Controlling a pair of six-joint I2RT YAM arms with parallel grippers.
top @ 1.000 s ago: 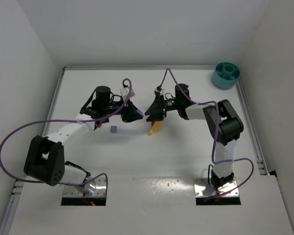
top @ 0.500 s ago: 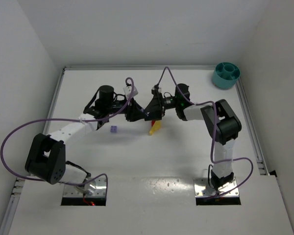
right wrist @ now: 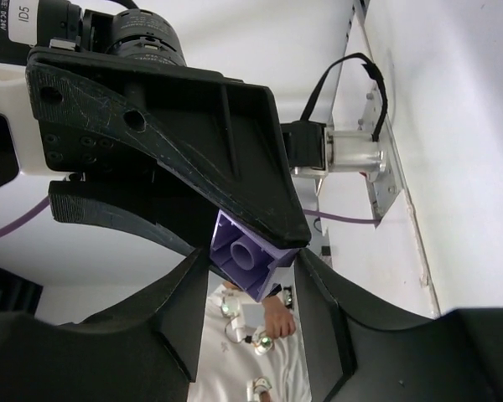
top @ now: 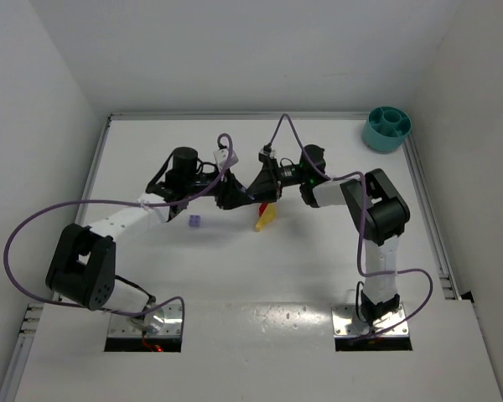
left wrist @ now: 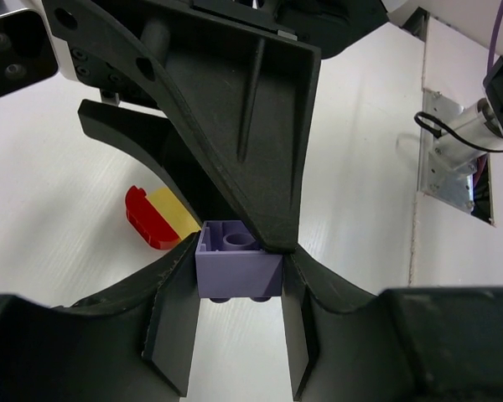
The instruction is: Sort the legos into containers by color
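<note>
A purple lego (left wrist: pixel 239 272) hangs above the table middle, clamped between the pads of my left gripper (left wrist: pixel 241 251). My right gripper (right wrist: pixel 251 260) faces it tip to tip, and its jaws are also shut on that same lego (right wrist: pixel 245 251). In the top view the two grippers (top: pixel 231 194) (top: pixel 251 193) meet and hide the held brick. A second purple lego (top: pixel 194 221) lies on the table below the left gripper. A yellow lego with a red piece on it (top: pixel 265 217) (left wrist: pixel 155 216) lies under the right gripper. The teal bowl (top: pixel 386 127) of containers stands at the far right corner.
Raised rails run along the table's left, back and right edges (top: pixel 426 209). Purple cables (top: pixel 33 226) loop off both arms. The arm bases and their mounting plates (top: pixel 144 322) sit at the near edge.
The two grippers have closed the gap and now meet tip to tip. The right jaws have narrowed onto the purple lego held by the left gripper. The legos on the table have not moved.
</note>
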